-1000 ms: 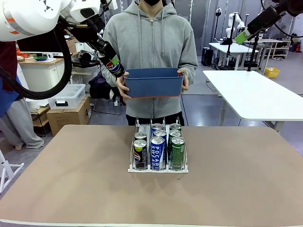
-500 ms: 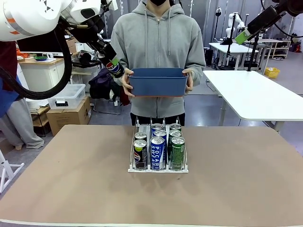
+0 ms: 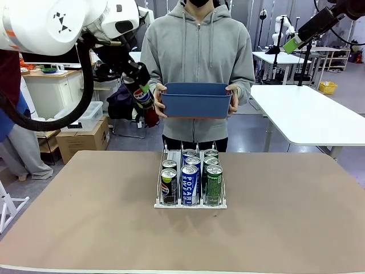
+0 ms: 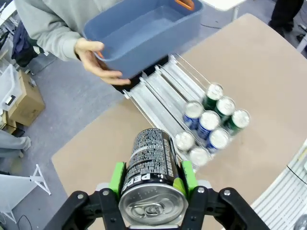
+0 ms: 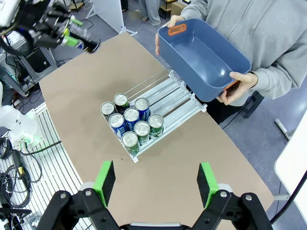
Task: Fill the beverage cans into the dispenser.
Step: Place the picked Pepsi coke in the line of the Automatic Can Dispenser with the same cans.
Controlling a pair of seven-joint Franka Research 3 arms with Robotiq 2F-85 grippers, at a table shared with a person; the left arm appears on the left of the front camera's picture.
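One black slim Pepsi can [image 4: 152,179] clamped between left gripper [image 4: 151,178] pads, raised above table, beside person's blue plastic bin [image 3: 197,99]. Clear three-lane wire dispenser [image 3: 190,204] with eight cans [image 5: 132,120] below, ahead of jaws. Right gripper [image 5: 157,183] jaws spread, empty, high above dispenser.

left gripper [image 3: 142,97] clamped on a pepsi can [image 3: 142,98], raised at ten o'clock; right gripper [image 5: 156,179] spread wide, held high.

glossy black printed metal pepsi can [image 4: 152,178] with a bright brushed silver top, lower centre of the left wrist frame. matt blue smooth plastic bin [image 3: 197,99], upper centre. clear plastic and thin shiny wire dispenser [image 3: 190,201]. matt brown table top [image 3: 85,217]. soft grey cloth hoodie [image 3: 199,51].
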